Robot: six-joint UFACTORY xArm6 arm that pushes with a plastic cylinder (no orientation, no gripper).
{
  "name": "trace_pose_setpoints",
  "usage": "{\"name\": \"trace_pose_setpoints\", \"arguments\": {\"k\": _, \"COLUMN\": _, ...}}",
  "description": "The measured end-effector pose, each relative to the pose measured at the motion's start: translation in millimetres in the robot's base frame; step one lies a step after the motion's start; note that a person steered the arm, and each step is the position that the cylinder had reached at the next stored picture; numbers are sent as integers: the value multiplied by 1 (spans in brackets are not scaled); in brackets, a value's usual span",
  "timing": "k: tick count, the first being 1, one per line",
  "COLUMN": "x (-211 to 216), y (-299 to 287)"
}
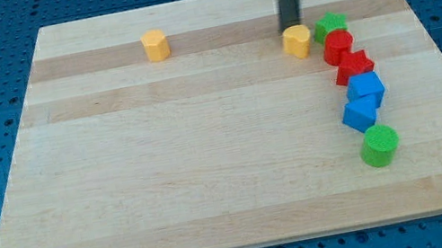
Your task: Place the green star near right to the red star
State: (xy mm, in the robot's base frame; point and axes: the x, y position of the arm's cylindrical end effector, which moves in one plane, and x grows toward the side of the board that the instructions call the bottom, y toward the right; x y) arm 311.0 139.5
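Observation:
The green star (331, 26) lies at the upper right of the wooden board (206, 145), touching a red round block (338, 47) just below it. The red star (354, 67) lies below that red block. My tip (291, 28) stands just behind a yellow heart-shaped block (297, 40), to the left of the green star and apart from it.
Two blue blocks (365, 88) (359, 113) lie in a chain below the red star, with a green round block (380, 144) below them. A yellow hexagon block (155, 45) sits alone at the upper left. The board's right edge is near the chain.

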Motion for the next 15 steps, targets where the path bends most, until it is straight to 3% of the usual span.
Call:
{"name": "trace_pose_setpoints", "arguments": {"k": 1, "x": 18, "y": 12}}
{"name": "trace_pose_setpoints", "arguments": {"k": 2, "x": 48, "y": -41}}
{"name": "trace_pose_setpoints", "arguments": {"k": 3, "x": 48, "y": -102}}
{"name": "trace_pose_setpoints", "arguments": {"k": 5, "x": -8, "y": 10}}
{"name": "trace_pose_setpoints", "arguments": {"k": 6, "x": 33, "y": 116}}
{"name": "trace_pose_setpoints", "arguments": {"k": 7, "x": 101, "y": 65}}
{"name": "trace_pose_setpoints", "arguments": {"k": 9, "x": 84, "y": -77}}
{"name": "trace_pose_setpoints", "arguments": {"k": 10, "x": 86, "y": -57}}
{"name": "trace_pose_setpoints", "arguments": {"k": 11, "x": 96, "y": 24}}
{"name": "trace_pose_setpoints", "arguments": {"k": 12, "x": 55, "y": 15}}
{"name": "trace_pose_setpoints", "arguments": {"k": 13, "x": 41, "y": -99}}
{"name": "trace_pose_setpoints", "arguments": {"k": 14, "x": 33, "y": -134}}
{"name": "trace_pose_setpoints", "arguments": {"k": 15, "x": 73, "y": -49}}
